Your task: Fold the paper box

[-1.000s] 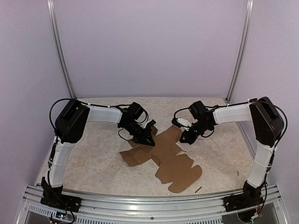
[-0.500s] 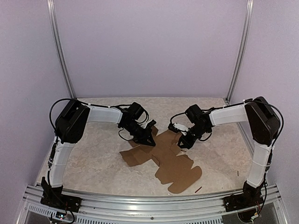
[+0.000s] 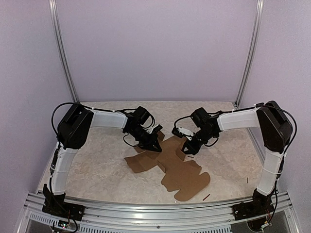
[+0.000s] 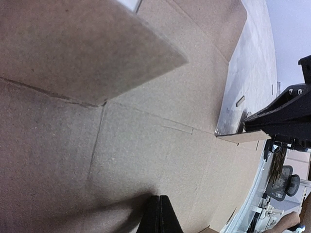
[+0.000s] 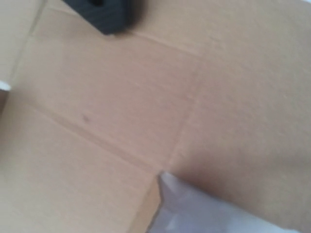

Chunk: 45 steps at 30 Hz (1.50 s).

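Robot lab enclosure, plain lilac walls (image 3: 155, 48), aluminium frame posts (image 3: 63, 53), marbled tabletop (image 3: 102, 170), office chair (image 4: 283, 182) beyond.

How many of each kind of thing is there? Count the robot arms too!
Robot arms: 2, the left arm and the right arm
Flat brown cardboard sheet: 1
Tiny dark sticks: 3 that show
Total: 6

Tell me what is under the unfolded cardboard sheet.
The paper box lies unfolded on the marbled table, which shows all around its edges. Anything directly beneath the sheet is covered and cannot be seen.
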Available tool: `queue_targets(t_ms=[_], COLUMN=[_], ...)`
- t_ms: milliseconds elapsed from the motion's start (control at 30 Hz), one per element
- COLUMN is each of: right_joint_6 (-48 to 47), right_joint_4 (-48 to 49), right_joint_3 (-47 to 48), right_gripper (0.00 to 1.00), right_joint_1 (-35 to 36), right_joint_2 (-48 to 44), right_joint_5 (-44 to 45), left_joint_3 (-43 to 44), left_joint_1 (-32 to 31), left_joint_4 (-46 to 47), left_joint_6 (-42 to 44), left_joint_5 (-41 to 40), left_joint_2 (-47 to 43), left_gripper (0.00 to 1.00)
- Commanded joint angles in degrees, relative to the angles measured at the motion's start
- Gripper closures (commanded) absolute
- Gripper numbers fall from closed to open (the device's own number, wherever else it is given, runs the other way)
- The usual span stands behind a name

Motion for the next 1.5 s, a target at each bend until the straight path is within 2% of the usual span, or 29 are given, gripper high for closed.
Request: queue_targets(t_ms=[0,567,1100,1467], right_joint_6=[0.4,-0.9,-2.0,-1.1], right_joint_4=[-0.8,-1.7,-4.6,-4.2], right_joint_3=[0.9,2.0,1.4,6.3], right_gripper=[0.97,0.97,0.97,0.93], right_joint_1=[1.9,5.7,7.1,9.9], right_joint_2=[-2.0,-2.1,-1.5,5.6], right_joint_5=[-2.2,-2.1,-8.4,-9.9], left_joint_3=[-0.9,-1.2,-1.7,-2.7], left_joint_1=[-1.0,-1.0,-1.1,-1.6], left_joint_4=[-3.1,-3.4,-3.4,-2.6], left_joint_6=[0.0,0.1,0.1,-0.3], left_joint_5=[-4.1,-3.5,-3.9,-3.6], left_joint_2=[3.3,3.4,2.7,2.6], left_gripper=[1.0,1.0,1.0,1.0])
